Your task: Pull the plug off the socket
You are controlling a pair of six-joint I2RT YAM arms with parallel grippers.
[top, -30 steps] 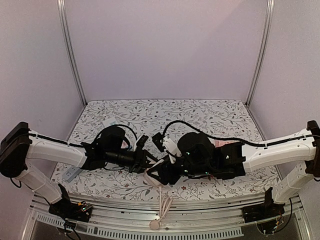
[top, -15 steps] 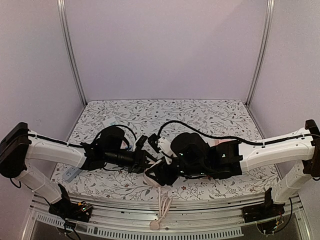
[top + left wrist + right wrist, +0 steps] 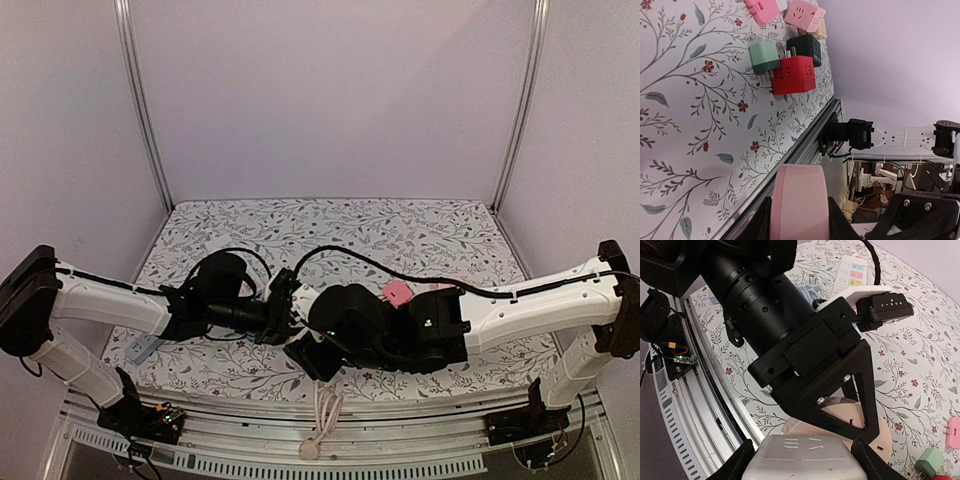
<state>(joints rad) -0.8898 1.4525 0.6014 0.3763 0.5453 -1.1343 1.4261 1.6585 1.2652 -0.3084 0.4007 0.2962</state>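
My left gripper is shut on a round pale pink socket, which fills the gap between its black jaws in the left wrist view. My right gripper meets it head-on and is shut on a white plug. The same socket shows just beyond the plug, through the left gripper's finger frame. I cannot tell whether the plug is still seated. In the top view both are hidden under the wrists. A pale cable hangs over the table's front edge.
A red cube socket with a green plug, a dark green cube and pink cubes lie on the floral mat. A pink cube sits behind the right arm. A white power strip lies far left.
My right arm has turned at the wrist, its gripper still meeting the left gripper. The pale socket seen between the grippers is now covered, and the pink cube behind the right arm is uncovered.
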